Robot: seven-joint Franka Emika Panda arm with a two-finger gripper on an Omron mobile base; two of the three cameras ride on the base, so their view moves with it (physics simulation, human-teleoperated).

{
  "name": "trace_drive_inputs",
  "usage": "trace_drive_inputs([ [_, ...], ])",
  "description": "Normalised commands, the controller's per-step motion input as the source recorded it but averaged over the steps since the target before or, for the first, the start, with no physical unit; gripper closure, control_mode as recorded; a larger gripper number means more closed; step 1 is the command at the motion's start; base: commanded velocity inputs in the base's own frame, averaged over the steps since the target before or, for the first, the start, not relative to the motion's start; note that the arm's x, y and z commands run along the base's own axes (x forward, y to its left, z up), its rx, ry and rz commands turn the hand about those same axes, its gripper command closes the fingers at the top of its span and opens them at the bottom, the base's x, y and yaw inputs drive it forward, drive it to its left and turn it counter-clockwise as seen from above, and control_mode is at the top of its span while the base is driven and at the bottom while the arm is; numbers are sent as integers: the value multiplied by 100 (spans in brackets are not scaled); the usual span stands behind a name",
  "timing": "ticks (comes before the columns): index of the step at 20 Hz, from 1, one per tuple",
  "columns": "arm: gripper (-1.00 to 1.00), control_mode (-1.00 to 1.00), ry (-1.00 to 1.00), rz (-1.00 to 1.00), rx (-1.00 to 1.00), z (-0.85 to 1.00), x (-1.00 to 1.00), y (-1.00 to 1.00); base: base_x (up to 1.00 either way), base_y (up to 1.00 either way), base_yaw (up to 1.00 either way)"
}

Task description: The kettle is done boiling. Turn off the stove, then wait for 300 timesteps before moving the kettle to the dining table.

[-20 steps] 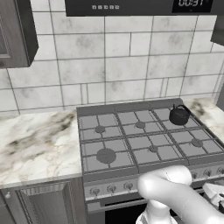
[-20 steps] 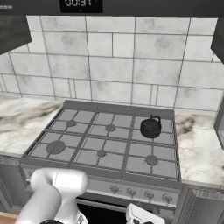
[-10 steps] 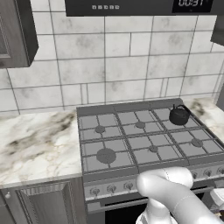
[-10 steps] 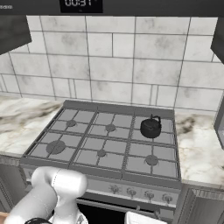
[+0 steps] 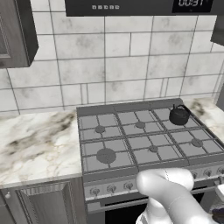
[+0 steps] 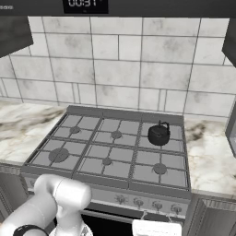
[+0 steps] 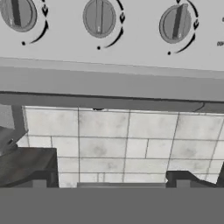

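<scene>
I count one stove (image 5: 144, 140) with six burners, and one small black kettle (image 5: 179, 115) sitting upright on the burner at the stove's back right corner. In the hand view I see three round knobs (image 7: 99, 18) in a row along the stove's front edge. The gripper (image 7: 111, 181) faces that front panel, its two dark fingertips (image 7: 39, 180) spread wide apart with nothing between them.

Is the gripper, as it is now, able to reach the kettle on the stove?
Probably yes, though not at once: the kettle sits alone on the back right burner of the stove with nothing over it, but the open gripper is low by the knobs.
</scene>
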Motion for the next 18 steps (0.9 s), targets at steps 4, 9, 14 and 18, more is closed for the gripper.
trace_drive_inputs([
  [4,-100,-100,-7,0,-29,60,0,2,0,0,0],
  [9,-100,-100,-6,0,-29,61,0,3,0,0,0],
  [14,-100,-100,-5,0,-30,62,1,4,0,0,0],
  [18,-100,-100,-3,0,-28,57,4,3,0,0,0],
])
